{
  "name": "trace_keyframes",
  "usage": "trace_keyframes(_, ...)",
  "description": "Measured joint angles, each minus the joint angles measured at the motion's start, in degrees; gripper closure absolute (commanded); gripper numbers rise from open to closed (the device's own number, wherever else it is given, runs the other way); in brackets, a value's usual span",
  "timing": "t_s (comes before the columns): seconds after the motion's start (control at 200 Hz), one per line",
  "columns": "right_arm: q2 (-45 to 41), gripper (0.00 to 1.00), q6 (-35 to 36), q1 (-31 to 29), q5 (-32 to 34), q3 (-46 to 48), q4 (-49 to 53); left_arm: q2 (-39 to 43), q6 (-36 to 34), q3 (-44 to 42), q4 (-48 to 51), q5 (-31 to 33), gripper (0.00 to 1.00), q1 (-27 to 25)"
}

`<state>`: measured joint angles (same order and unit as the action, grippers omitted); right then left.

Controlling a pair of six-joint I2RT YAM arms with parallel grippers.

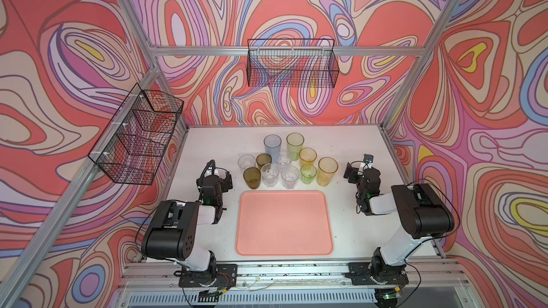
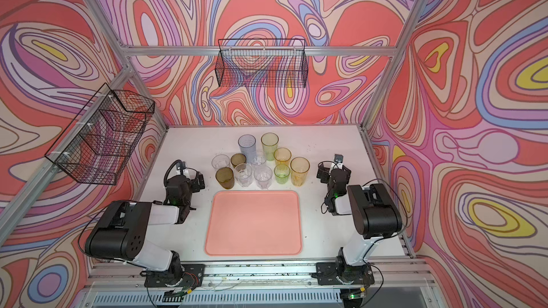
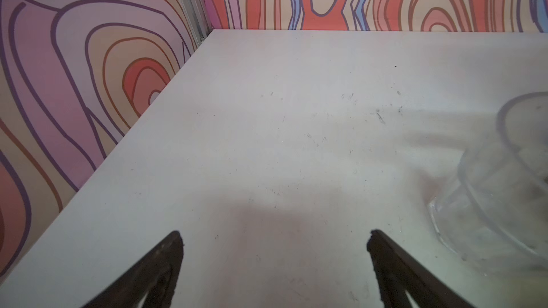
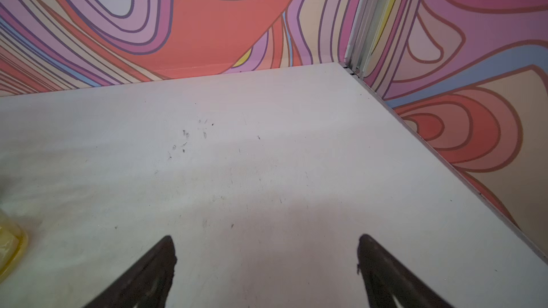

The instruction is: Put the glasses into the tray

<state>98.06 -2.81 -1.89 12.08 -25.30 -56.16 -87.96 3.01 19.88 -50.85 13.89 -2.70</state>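
Observation:
Several glasses stand upright in a cluster on the white table beyond the tray in both top views: a tall pale blue one, a tall yellow-green one, a tall yellow one, a short brown one, a clear faceted one. The salmon-pink tray lies empty nearer the front. My left gripper hovers open left of the cluster, a clear glass beside it. My right gripper hangs open right of the cluster, near the yellow glass.
One black wire basket hangs on the back rail and a tiered one on the left rail. Aluminium frame posts and patterned walls close the table on three sides.

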Motion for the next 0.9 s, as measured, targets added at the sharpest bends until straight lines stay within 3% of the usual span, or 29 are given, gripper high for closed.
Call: trace_keyframes(0.901, 0.00, 0.02, 0.00, 0.00, 0.00, -0.20, 0.02, 0.00, 0.00, 0.00, 0.00, 0.00, 0.00, 0.00)
